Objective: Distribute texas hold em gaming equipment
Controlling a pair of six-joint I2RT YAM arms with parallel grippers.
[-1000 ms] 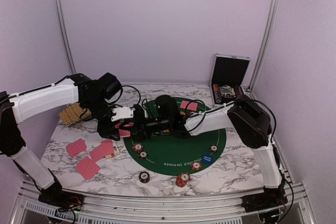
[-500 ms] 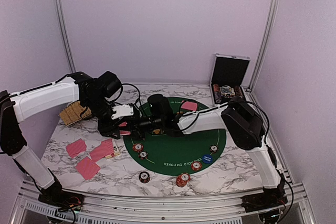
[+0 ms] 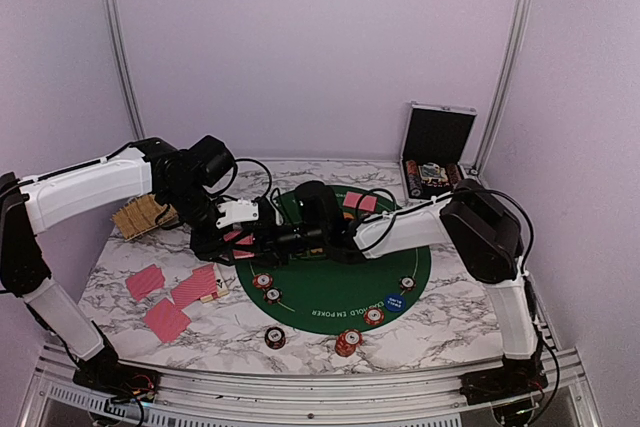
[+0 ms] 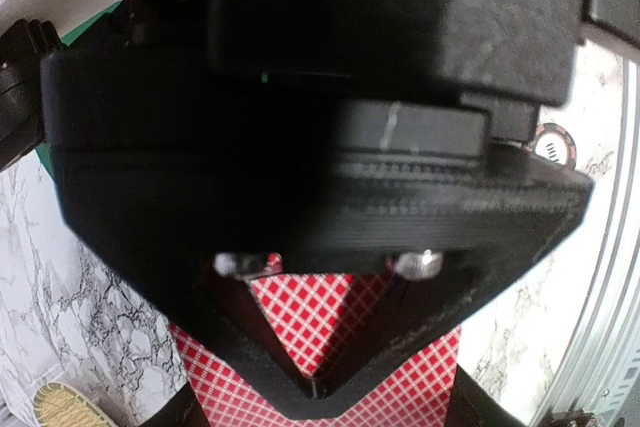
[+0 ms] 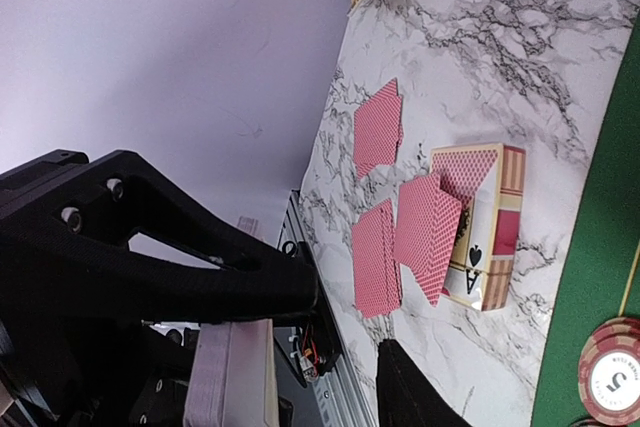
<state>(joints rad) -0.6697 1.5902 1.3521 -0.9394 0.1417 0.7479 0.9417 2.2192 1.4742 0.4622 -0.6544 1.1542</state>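
One marble worktop [image 3: 450,322] carries a round green poker mat [image 3: 330,297] at its centre. Both arms reach to the mat's left rim and meet there, tool to tool.

Silver case [image 3: 437,152] stands open at the back right corner, well apart from both tools. Straw basket [image 3: 140,215] sits at the back left, behind the left arm.

Left tool [image 4: 325,412]: fairly wide opening, fingers clamped on either side of a deck of red-backed cards [image 4: 320,347]. The deck is lifted off the worktop, just over the mat's left rim.

Right tool [image 5: 345,322]: fingers visibly apart, pointing straight at the left tool. In the right wrist view the deck's edge sits just under the upper finger, with a clear gap to the lower one. Can't tell whether it touches a card.

Three loose card piles [image 3: 166,319] lie face down on the marble front left, below and left of both tools and clear of them. A card box [image 5: 480,227] showing an ace of spades lies against the middle pile. One more card [image 3: 360,201] is on the mat's far side, beside the right arm.

Striped chips [image 3: 262,281] dot the mat's near rim, the closest just below the tools; two sit off the mat on the marble. Blue disc [image 3: 396,302] is on the mat's near right.
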